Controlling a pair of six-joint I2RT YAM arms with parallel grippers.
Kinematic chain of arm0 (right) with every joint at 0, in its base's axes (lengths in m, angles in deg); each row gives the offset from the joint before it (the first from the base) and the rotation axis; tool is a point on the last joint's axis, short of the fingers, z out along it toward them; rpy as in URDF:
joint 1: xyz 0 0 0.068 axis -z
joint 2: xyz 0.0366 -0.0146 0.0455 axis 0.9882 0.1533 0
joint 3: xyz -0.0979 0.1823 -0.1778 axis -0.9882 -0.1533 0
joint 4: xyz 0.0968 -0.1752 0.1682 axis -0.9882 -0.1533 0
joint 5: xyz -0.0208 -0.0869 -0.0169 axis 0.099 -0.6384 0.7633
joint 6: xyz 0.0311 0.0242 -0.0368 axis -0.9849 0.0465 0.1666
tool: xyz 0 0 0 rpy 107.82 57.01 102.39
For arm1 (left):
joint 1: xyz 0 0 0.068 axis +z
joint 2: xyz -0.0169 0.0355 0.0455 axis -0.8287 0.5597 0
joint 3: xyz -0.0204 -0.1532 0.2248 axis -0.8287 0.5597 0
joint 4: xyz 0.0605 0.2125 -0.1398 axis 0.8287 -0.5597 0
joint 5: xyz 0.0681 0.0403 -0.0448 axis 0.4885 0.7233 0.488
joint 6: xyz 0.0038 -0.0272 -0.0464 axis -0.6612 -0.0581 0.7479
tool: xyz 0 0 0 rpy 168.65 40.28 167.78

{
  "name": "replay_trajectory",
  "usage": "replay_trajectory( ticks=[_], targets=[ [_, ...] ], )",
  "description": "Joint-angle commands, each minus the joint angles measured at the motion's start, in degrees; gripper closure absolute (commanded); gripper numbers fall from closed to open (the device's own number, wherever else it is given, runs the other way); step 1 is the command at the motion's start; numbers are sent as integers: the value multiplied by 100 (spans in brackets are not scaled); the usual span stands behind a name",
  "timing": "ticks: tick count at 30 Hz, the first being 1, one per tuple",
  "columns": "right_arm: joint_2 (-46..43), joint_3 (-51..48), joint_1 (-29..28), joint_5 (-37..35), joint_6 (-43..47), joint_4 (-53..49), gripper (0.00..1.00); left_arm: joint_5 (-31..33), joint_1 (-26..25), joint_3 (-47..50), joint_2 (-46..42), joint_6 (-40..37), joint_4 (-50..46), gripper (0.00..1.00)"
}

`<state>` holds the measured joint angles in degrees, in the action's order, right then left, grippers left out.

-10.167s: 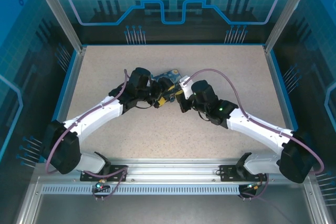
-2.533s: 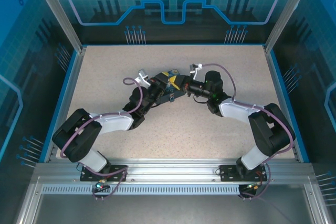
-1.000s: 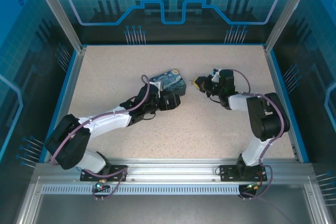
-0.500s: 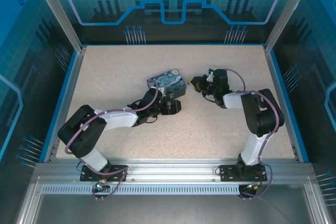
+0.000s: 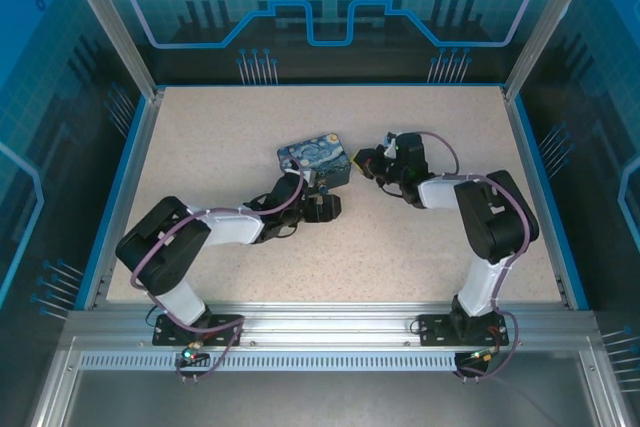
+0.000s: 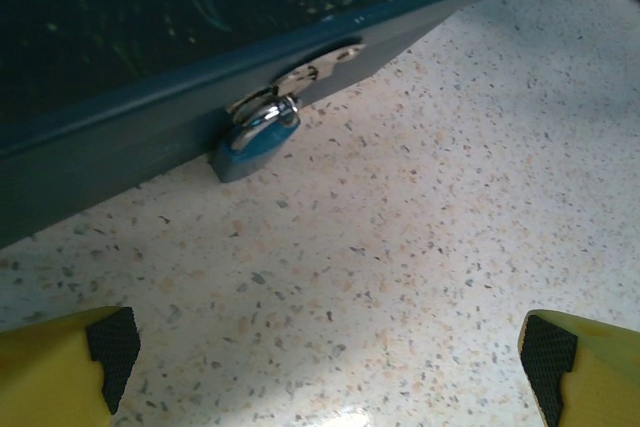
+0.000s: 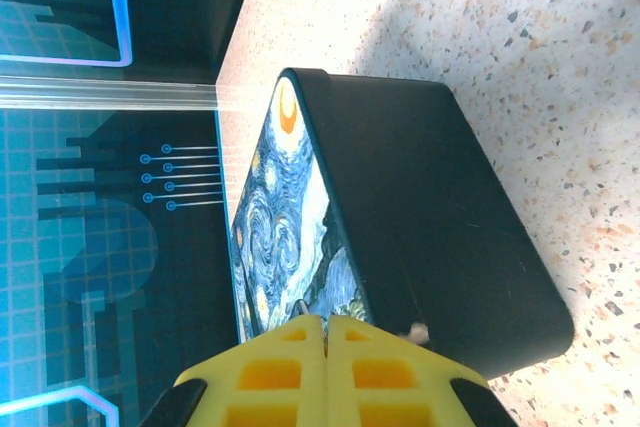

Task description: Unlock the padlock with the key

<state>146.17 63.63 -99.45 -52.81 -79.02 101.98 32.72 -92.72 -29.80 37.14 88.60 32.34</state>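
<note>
- The padlock [image 6: 255,142] is seen ahead of the left end effector [image 6: 320,367], up and left of its centre line. It is hung from the hasp [image 6: 310,72] on the side wall of the Starry Night box [image 6: 120,97], body touching the table [image 6: 450,227].
- Its long axis is tilted: shackle up by the wall, lower end slanted down-left onto the table.
- The left end effector is spread wide, nothing held, and is judged the nearer one.
- The right end effector [image 7: 324,332] is pressed fully together near a dark wall of the box; whether the key is pinched there cannot be told.
- Bare table is noted between the left fingers and the padlock; the lock is crowded from behind by the box wall.
</note>
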Motion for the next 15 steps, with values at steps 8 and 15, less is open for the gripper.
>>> replay_trajectory(
  ticks=[8, 15],
  targets=[
    [-331, 603, 46, 103, 563, -573, 100, 271, 38, -234, 494, -572, 187, 1],
    [153, 1016, -89, 443, 467, -512, 100, 633, 37, -359, 764, -713, 483, 6]
  ],
)
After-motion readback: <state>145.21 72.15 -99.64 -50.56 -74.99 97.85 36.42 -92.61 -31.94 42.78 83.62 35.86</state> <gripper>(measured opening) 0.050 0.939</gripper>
